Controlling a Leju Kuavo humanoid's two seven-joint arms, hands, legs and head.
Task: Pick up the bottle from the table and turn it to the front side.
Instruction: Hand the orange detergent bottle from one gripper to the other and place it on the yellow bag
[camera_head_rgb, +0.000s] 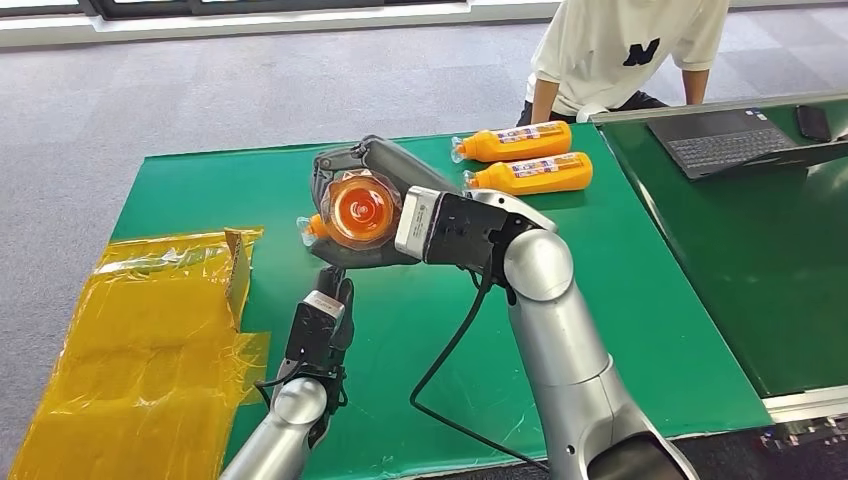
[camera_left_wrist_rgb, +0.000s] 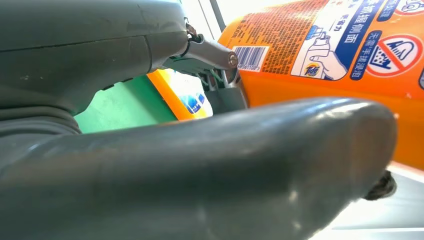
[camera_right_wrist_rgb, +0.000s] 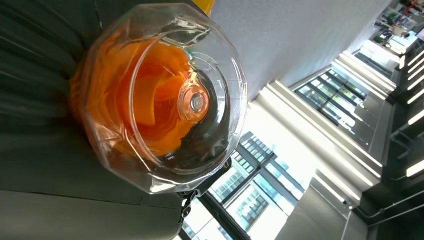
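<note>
Bottle (camera_head_rgb: 360, 208): orange, clear cap toward my head camera, lifted above the green table (camera_head_rgb: 620, 300), grasped in my right hand (camera_head_rgb: 375, 165). A second bottle (camera_left_wrist_rgb: 350, 55) lies by my left hand (camera_head_rgb: 335, 290); that hand does not hold it. Two orange bottles (camera_head_rgb: 520, 158) lie at the far edge near a person (camera_head_rgb: 620, 50)

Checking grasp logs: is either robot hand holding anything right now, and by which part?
The right robot hand holds an orange bottle around its body, clear cap end facing the head camera. The left robot hand is beneath it; whether it grips the bottle cannot be told.
</note>
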